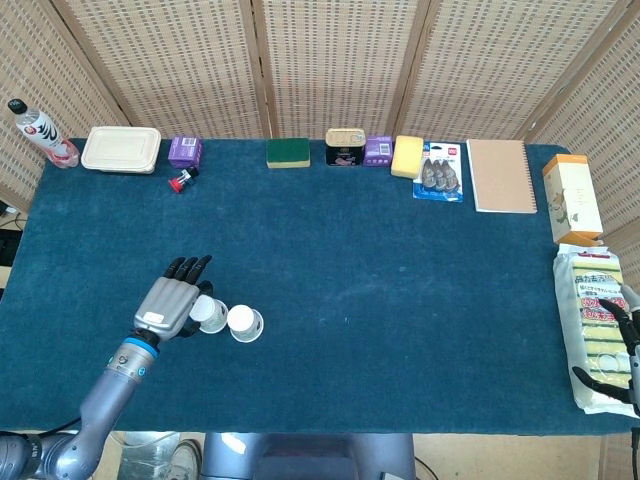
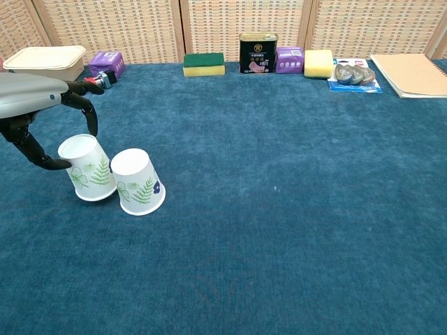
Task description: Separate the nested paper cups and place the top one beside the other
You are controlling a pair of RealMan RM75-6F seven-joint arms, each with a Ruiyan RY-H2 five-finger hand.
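Risk first: letting go too abruptly, or dragging a finger across the rim on the way out, would likely tip the held white paper cup with green fern print [image 2: 89, 178] against its neighbour or roll it off across the dark blue felt tablecloth [image 2: 293, 209]. Also possible: knocking the free white paper cup with fern and blue flower print [image 2: 138, 181], standing just beside.

Held cup: upside down, wide mouth on the cloth, tilted slightly, base up, apparently touching the free cup at its lower edge. Thin, light, easily toppled. Both near the cloth's left front area, well apart from the green sponge [image 2: 204, 63] at the back edge.

Left hand [image 1: 172, 303]: grasping the tilted cup, fingers curved round its upper end. Right hand [image 1: 624, 340]: barely visible at the far right; spread open.
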